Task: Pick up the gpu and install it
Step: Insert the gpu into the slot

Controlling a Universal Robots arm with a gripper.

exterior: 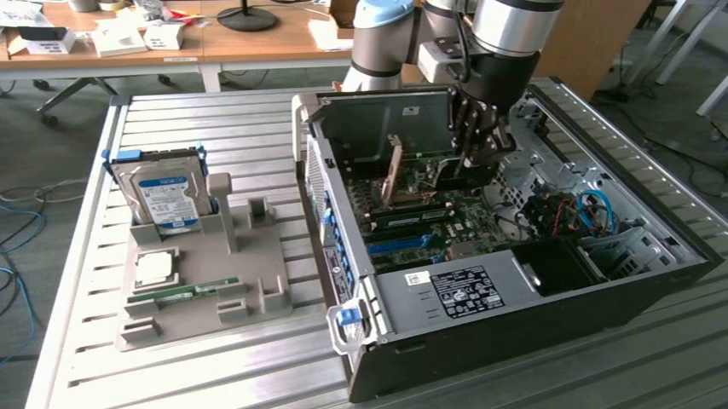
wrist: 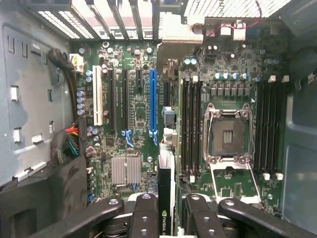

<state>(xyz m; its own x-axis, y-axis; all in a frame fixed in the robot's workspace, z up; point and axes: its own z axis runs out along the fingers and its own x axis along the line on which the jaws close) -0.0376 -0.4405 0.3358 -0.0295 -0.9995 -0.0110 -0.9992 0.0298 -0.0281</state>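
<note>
Close to me on the metal bench [exterior: 228, 375] sits one grey holder [exterior: 264, 256]. It carries one silver hard drive [exterior: 165, 198] with a blue label, one square chip [exterior: 153, 267] and one small green memory stick [exterior: 182, 294]. Next to it lies one open computer case [exterior: 512, 345], with one big green board [wrist: 133, 124] inside. One robot arm [exterior: 506, 25] reaches down into the case. Its end effector [exterior: 478, 152] is partly closed, with a finger on each side of the one gpu [wrist: 166, 198], so I think it has a good hold of it. The gpu hangs on its thin edge just over the board, near the one long blue slot [wrist: 152, 101]. I think the picking up is done and the putting in is the step in hand. That calls for the card's edge to line up straight with a slot, then a gentle, even push. Far behind stands a wooden desk [exterior: 262, 43].
</note>
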